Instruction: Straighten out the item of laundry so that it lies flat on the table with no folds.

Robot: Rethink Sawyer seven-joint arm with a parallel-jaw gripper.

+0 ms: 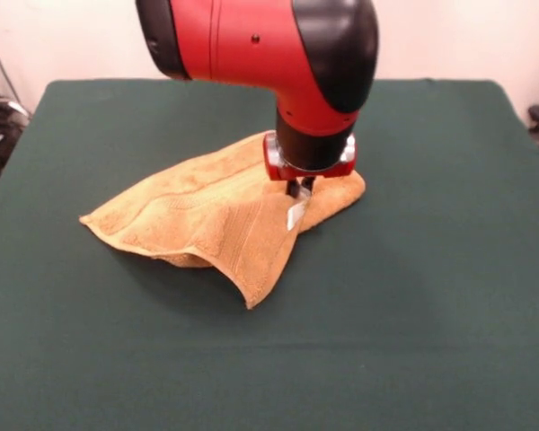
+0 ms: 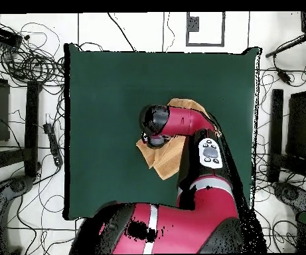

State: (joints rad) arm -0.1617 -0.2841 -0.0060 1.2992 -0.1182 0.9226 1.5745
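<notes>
One towel (image 1: 211,215) lies on the green table (image 1: 431,296), a little beyond the middle in the front view, and it is far from flat. Its nearest part is a folded corner that comes to a point toward the camera. From there the cloth widens into a rumpled heap whose long axis runs across the picture, from a low left corner to a rounded right end under the arm. A woven band shows on the near flap, and one small white tag (image 1: 296,215) hangs just below the gripper (image 1: 300,190). The gripper's dark fingertips are drawn narrowly together at the cloth's upper right part, seemingly pinching it, though the red wrist (image 1: 310,162) hides most of them. In the overhead view the single arm (image 2: 195,153) covers much of the towel (image 2: 168,159).
</notes>
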